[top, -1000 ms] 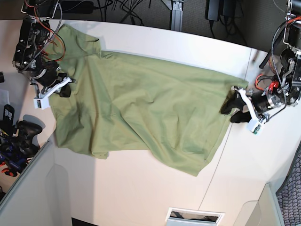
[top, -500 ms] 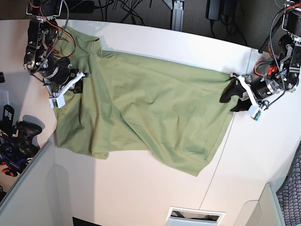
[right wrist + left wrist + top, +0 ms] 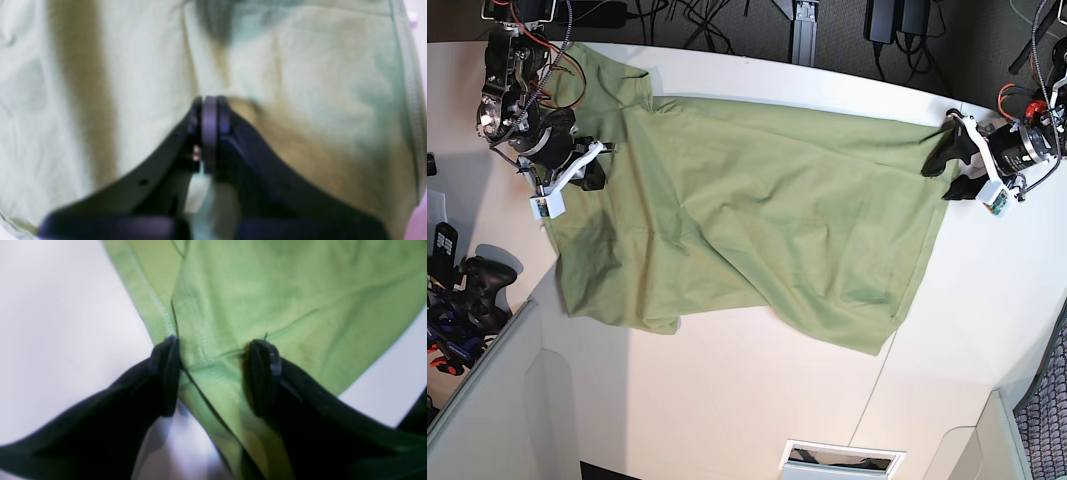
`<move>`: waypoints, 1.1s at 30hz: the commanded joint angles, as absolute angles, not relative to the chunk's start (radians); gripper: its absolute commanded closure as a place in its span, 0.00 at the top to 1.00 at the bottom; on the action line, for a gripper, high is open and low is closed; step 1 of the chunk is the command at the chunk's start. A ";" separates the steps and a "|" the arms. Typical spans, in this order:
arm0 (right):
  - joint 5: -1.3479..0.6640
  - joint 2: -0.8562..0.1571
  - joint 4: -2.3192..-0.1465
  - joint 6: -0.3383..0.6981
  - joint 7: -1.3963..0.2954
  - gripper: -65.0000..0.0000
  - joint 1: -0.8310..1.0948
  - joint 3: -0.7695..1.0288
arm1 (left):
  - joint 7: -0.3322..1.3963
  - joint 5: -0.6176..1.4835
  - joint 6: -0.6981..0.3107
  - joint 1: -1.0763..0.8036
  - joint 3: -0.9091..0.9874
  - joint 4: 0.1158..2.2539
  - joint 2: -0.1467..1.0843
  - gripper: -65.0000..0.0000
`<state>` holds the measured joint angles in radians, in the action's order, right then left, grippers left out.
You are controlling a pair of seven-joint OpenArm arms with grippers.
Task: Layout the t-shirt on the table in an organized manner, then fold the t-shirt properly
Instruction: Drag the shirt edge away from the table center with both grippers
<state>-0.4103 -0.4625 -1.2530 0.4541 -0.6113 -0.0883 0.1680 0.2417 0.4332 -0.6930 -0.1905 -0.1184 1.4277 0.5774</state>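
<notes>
A game controller (image 3: 479, 280) and other dark clutter were seen at the base view's left edge, off the worktop (image 3: 757, 400), and cables (image 3: 697, 20) were seen beyond its far edge. A white slotted tray (image 3: 839, 459) lay at the near edge. Nothing was seen lying on the t-shirt (image 3: 747, 220) apart from the two arms at its ends. No readable writing or brand was made out anywhere.

The t-shirt was spread across the far half of the worktop, wrinkled, with one edge running down to a corner near the thin dark seam (image 3: 877, 390).

The left end effector (image 3: 213, 373) was seen with its jaws spread wide, a stitched hem corner of the shirt lying between the fingers (image 3: 166, 373); the fabric was not pinched. The right end effector (image 3: 208, 133) was seen fully closed over the shirt's fabric near a sleeve; whether cloth was caught between its blurred tips could not be told.
</notes>
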 commanded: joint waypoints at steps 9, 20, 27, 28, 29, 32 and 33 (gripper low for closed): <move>-0.429 -0.561 -1.255 0.452 -0.661 0.00 -0.086 0.171 | 0.234 0.404 -0.698 -0.218 -0.045 1.478 0.601 0.55; -0.539 -0.562 -1.391 0.452 -0.666 0.00 -0.091 0.213 | 0.375 0.640 -0.698 -0.215 0.081 1.566 0.601 0.55; -0.588 -0.562 -1.549 0.452 -0.790 0.42 -0.085 0.373 | 0.409 0.677 -0.698 -0.352 0.081 1.733 0.601 0.55; -0.589 -0.562 -1.549 0.452 -0.789 0.42 -0.075 0.402 | 0.410 0.676 -0.698 -0.371 0.081 1.749 0.601 0.55; -0.601 -0.562 -1.549 0.452 -0.790 0.42 -0.063 0.429 | 0.410 0.676 -0.698 -0.391 0.081 1.759 0.601 0.55; -0.630 -0.562 -1.549 0.452 -0.790 0.42 0.002 0.511 | 0.409 0.680 -0.698 -0.435 0.096 1.764 0.601 0.55; -0.639 -0.562 -1.549 0.452 -0.790 0.42 0.030 0.537 | 0.409 0.683 -0.698 -0.446 0.105 1.764 0.599 0.55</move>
<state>-0.6182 -0.5388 -1.5337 0.4522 -0.8093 0.0433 0.5278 0.4301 0.6647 -0.6888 -0.4522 0.0940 1.7481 0.5827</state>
